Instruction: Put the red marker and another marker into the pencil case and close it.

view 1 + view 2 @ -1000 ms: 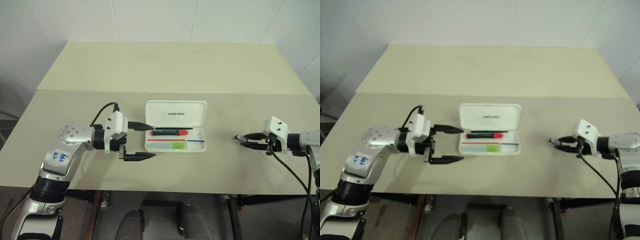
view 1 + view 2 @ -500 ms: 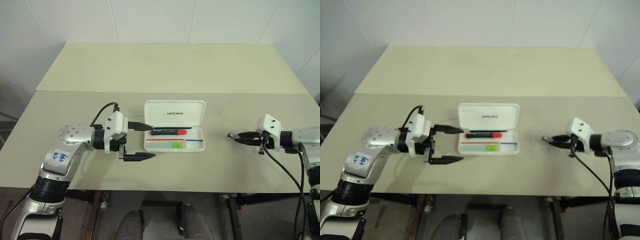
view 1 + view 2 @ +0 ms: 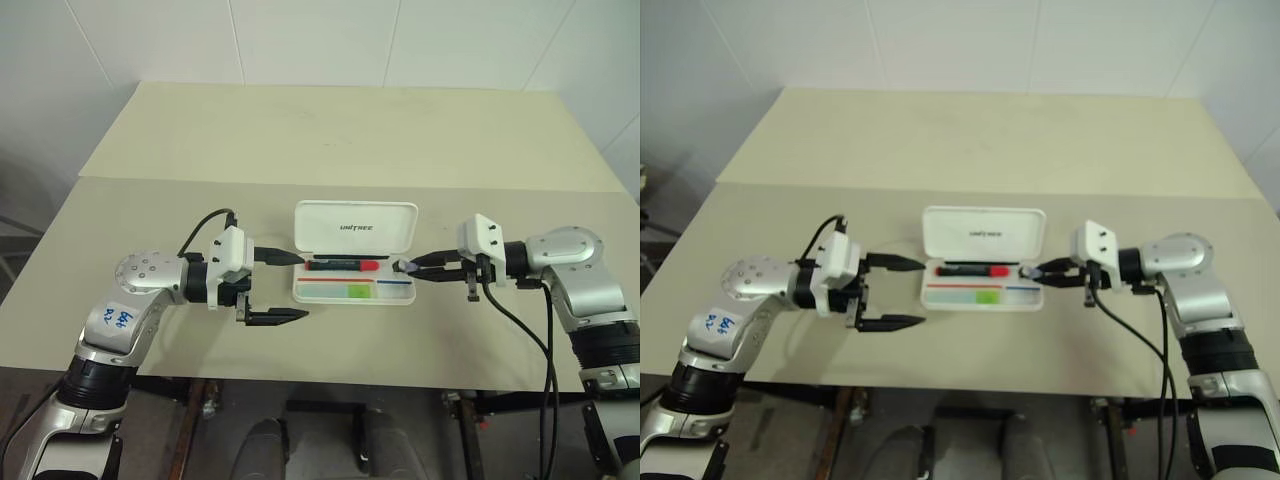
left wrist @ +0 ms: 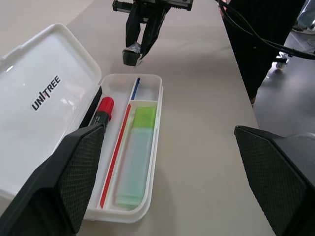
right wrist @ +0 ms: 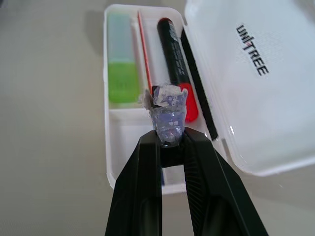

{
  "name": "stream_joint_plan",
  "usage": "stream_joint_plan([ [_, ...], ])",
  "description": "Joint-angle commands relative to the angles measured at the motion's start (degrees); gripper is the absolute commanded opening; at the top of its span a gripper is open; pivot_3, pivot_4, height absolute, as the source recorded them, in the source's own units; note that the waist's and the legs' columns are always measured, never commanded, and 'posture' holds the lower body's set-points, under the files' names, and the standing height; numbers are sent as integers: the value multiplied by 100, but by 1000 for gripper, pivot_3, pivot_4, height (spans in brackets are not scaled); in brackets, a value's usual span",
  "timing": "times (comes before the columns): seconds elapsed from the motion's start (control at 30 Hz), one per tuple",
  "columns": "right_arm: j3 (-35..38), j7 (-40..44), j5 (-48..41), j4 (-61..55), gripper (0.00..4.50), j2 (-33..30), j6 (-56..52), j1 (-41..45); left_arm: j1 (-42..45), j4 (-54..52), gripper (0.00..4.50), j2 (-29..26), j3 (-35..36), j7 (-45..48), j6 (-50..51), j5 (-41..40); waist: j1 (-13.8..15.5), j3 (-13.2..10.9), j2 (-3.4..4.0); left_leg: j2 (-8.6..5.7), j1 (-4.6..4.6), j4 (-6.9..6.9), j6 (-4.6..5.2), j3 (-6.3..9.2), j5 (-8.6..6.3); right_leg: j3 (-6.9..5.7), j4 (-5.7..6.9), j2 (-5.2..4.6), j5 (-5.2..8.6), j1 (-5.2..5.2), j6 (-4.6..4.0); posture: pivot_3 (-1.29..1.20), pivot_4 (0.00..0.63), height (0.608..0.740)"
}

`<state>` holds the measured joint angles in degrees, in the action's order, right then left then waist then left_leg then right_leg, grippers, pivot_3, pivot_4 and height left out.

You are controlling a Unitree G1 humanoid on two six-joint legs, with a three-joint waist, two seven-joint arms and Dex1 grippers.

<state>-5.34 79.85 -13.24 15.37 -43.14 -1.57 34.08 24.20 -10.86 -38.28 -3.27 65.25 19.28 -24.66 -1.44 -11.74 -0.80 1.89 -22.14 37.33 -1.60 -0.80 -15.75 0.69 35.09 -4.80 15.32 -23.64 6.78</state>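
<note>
pencil case (image 3: 355,228) lid, standing open at the far side of the tray: black capitals "UNITREE" | same word plain on the lid in both wrist views | blue handwritten scrawl on a white patch (image 3: 118,319) on the left arm, near the table's near-left edge: too small to make out

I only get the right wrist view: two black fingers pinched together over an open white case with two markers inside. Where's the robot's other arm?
Observer: The left gripper is at the opposite, left end of the pencil case, facing your right gripper.
Operator: Is it holding something?
Observer: No. Its fingers stand wide apart with nothing between them: the far one points at the case's left end, the near one is over bare table in front of it.
</note>
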Motion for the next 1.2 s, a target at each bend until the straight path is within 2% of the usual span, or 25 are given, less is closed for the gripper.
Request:
stream_joint_plan([
  [0.03, -142, 129, -2, -89, 303, 93, 52, 28, -27, -285, 4500, -54, 124, -64, -17, -72, -3, 0, 0, 0, 0, -1, 0, 1, 0, 0, 0, 0, 0, 0, 0, 0, 150, 740],
  [0.7, -357, 122, 292, 570, 303, 367, 329, 110, -136, -424, 4500, -101, 180, -177, 56, -115, -11, 0, 0, 1, 1, -3, 0, 1, 0, -1, 3, 2, 0, -2, 0, 0, 150, 740],
  [0.9, -349, 56, 324, 600, 2248, 418, 330, 162, -136, -421, 4500, -108, 194, -175, 64, -118, -12, 0, 0, 1, 2, -2, 0, 1, 0, -1, 4, 2, 0, -2, 0, 0, 150, 740],
  [1.1, -241, 69, 196, 340, 4486, 401, 238, 184, -120, -390, 4500, -115, 195, -154, 59, -117, -10, 0, 0, 1, 1, -3, 0, 1, 0, -1, 3, 1, 0, -2, 0, 0, 150, 740],
  [1.2, -144, 100, 12, -121, 4486, 315, 63, 54, -115, -376, 4500, -121, 202, -147, 53, -118, -11, 0, 0, 1, 1, -3, 0, 1, 0, -1, 4, 2, 0, -2, 0, 0, 150, 740],
])
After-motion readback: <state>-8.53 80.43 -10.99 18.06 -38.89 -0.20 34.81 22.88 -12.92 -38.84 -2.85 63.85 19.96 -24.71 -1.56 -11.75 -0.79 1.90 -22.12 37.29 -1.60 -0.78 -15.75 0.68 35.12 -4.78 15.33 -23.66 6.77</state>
